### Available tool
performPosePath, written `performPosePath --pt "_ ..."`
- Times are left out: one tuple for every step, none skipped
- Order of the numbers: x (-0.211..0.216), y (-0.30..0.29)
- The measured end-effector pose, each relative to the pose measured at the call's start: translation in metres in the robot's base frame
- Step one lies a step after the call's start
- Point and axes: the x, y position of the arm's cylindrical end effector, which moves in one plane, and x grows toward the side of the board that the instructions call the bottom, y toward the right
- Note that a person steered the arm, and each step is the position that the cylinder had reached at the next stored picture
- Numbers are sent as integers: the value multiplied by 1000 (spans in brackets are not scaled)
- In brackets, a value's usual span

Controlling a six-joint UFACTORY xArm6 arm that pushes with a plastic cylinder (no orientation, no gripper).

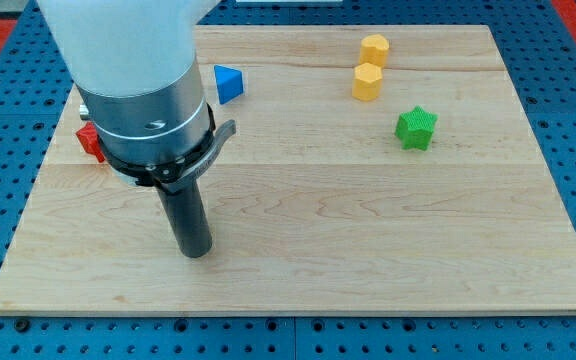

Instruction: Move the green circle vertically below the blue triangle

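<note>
The blue triangle (227, 83) lies near the view's top, left of centre, just right of the arm's body. No green circle shows; the arm's wide body (143, 90) covers much of the board's upper left. My tip (196, 251) rests on the board at lower left, well below the blue triangle and touching no block.
A red block (89, 141) peeks out at the arm's left, shape unclear. Two yellow blocks (374, 48) (367, 82) sit at the top right of centre. A green star (416, 128) lies below and to their right. The wooden board (388, 240) rests on a blue perforated table.
</note>
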Motion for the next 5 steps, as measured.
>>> performPosePath --pt "-35 -25" --pt "-60 -66" --pt "-80 -25" --pt "-102 -27" --pt "-116 -40"
